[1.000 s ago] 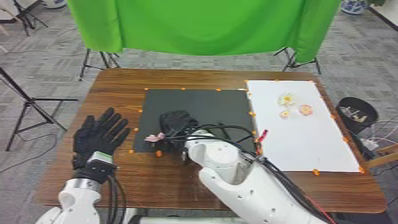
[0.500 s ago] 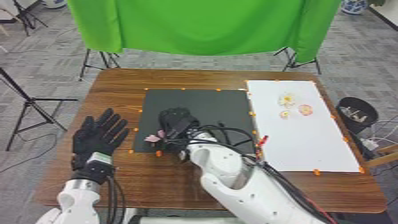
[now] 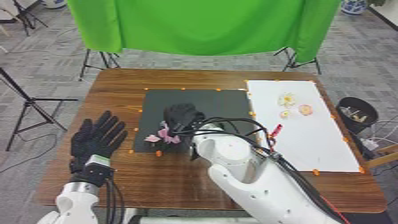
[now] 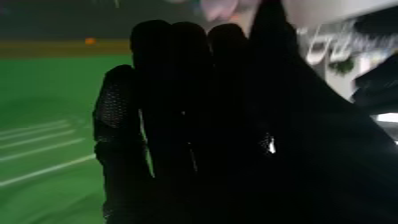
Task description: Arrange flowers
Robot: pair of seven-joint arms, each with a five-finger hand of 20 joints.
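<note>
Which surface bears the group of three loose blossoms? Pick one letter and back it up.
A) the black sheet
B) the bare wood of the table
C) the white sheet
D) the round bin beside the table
C: the three blossoms lie close together on the far part of the white sheet, with white around them.
</note>
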